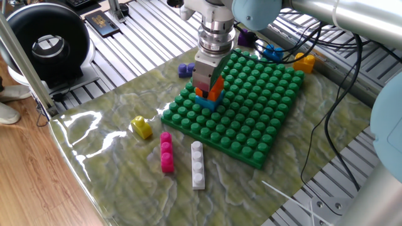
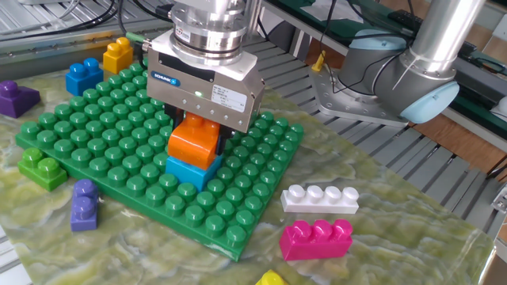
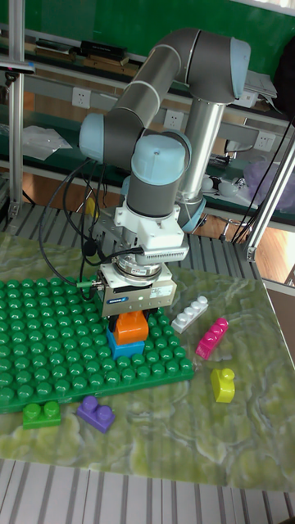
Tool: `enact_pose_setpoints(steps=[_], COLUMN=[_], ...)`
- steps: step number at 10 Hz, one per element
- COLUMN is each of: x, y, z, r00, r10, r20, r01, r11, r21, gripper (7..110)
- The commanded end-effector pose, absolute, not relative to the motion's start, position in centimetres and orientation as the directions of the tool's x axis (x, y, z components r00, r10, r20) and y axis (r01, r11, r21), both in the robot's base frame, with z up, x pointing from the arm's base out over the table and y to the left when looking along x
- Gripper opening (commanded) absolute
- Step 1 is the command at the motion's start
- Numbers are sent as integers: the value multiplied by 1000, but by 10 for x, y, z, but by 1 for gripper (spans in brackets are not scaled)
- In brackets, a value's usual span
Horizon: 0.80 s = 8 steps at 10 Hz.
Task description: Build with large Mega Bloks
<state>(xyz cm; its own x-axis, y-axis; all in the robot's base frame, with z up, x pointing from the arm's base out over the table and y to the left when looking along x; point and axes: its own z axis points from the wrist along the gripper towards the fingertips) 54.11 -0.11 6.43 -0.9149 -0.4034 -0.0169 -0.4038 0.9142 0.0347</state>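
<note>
The claw is clamped on the orange brick, which sits atop the light blue brick on the green baseplate.

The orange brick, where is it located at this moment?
In the other fixed view the orange brick sits on the light blue brick near the middle of the green baseplate, directly under the end effector.

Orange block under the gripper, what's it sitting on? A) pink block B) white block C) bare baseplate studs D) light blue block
D: the orange block, between the fingers of the gripper, sits on top of the light blue block, which stands on the green baseplate.
</note>
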Motion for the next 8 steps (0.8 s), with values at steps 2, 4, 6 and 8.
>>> enact_pose_setpoints(steps=[2, 4, 6, 8], x=[540, 538, 538, 539], y=[-1, -4, -1, 2], z=[64, 63, 61, 60], r00=[-913, -910, -909, -912], r10=[-407, -414, -416, -410], r20=[-19, -7, -10, -10], r01=[-407, -414, -416, -410], r11=[912, 909, 908, 910], r21=[49, 47, 53, 54], gripper=[7, 7, 7, 7])
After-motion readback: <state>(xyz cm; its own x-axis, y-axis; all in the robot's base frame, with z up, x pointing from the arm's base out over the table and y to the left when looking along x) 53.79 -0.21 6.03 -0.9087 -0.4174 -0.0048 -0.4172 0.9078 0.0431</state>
